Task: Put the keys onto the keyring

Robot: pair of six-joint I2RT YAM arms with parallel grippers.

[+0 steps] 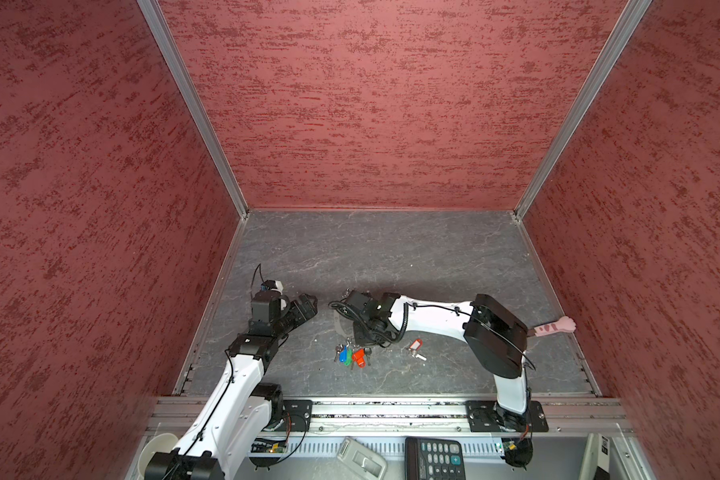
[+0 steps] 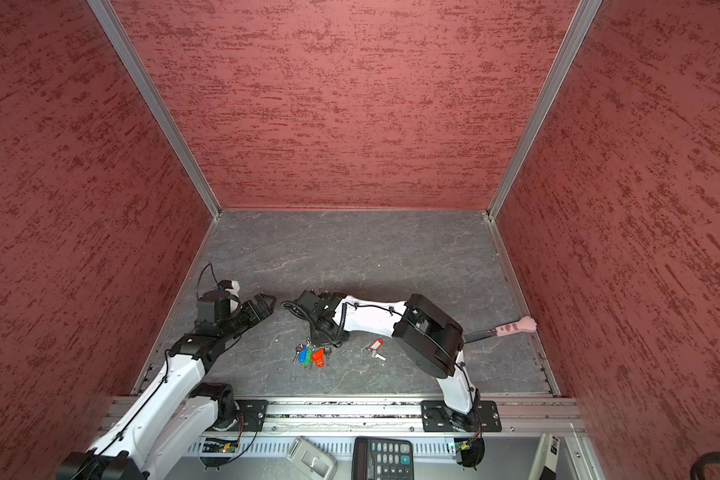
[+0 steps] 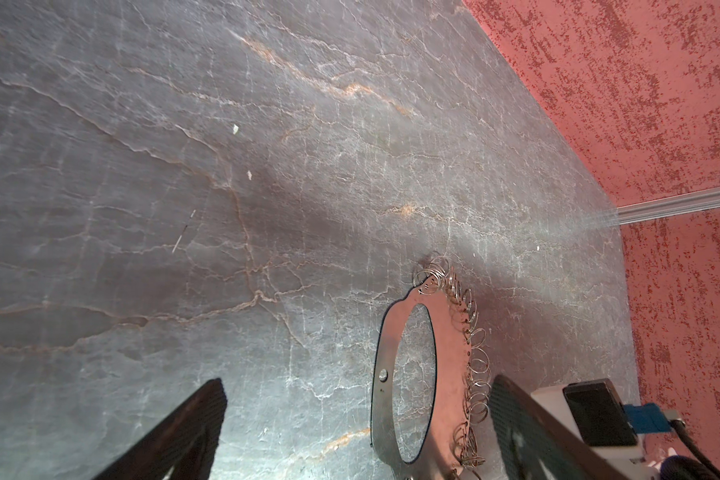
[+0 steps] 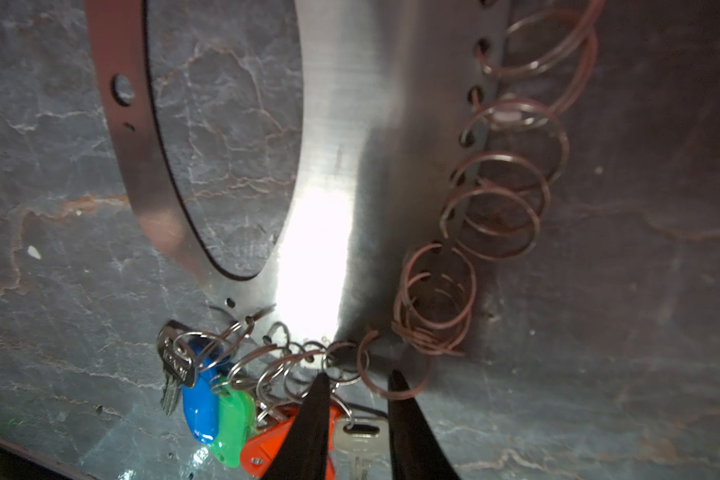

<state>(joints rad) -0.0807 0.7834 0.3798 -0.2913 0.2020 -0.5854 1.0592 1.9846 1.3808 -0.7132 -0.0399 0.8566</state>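
Left hand (image 1: 308, 305) hangs wide open and empty above the grey counter (image 1: 391, 257). Right hand (image 4: 358, 374) shows only a small gap, its tips among the split rings (image 4: 495, 216) on the steel keyring (image 4: 371, 124); whether it pinches one I cannot tell. Blue, green and orange tagged keys (image 1: 351, 355) are clipped there. Red-tagged key (image 1: 415, 347) lies loose on the counter near them, to their right in both top views.

Left claw (image 1: 307, 305) jaws spread wide, arm stretched forward; right claw (image 4: 358, 378) pointing down, jaws narrowly apart.
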